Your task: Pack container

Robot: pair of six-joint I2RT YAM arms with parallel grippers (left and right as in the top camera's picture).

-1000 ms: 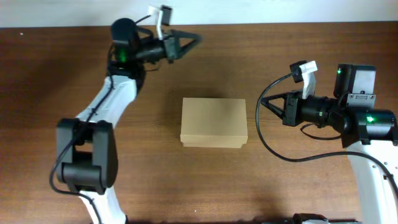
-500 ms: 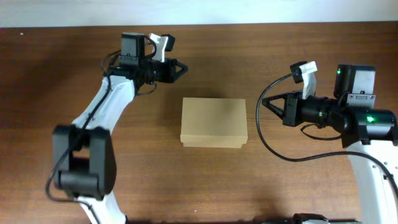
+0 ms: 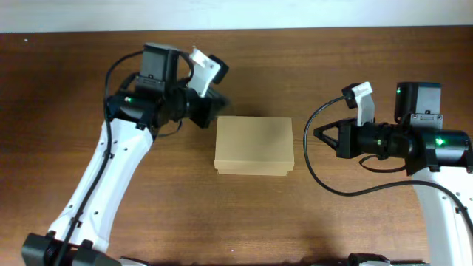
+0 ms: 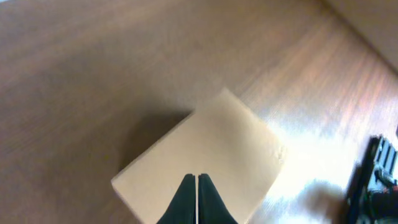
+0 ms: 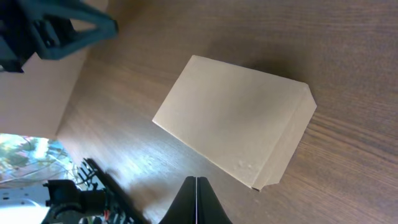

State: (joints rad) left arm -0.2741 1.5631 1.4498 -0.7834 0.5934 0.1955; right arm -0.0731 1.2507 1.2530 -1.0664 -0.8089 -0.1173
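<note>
Sitting closed in the middle of the tabletop (image 3: 355,222), the box (image 3: 254,145) has the left tool (image 4: 197,180) at its far-left corner and the right tool (image 3: 318,134) off its right side, both pinched together and empty, probably to nudge it.

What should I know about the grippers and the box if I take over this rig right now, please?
Left gripper: shut, empty, above the far left corner of the box; contact unclear.
Right gripper: shut, empty, to the right of the box, apart from it and pointing at it.
Box: lying flat in the middle of the table, flap lid down.
Done: the lid is closed; the contents are hidden.
Left: I cannot tell whether anything remains to pack; perhaps check that the lid sits fully shut.
</note>
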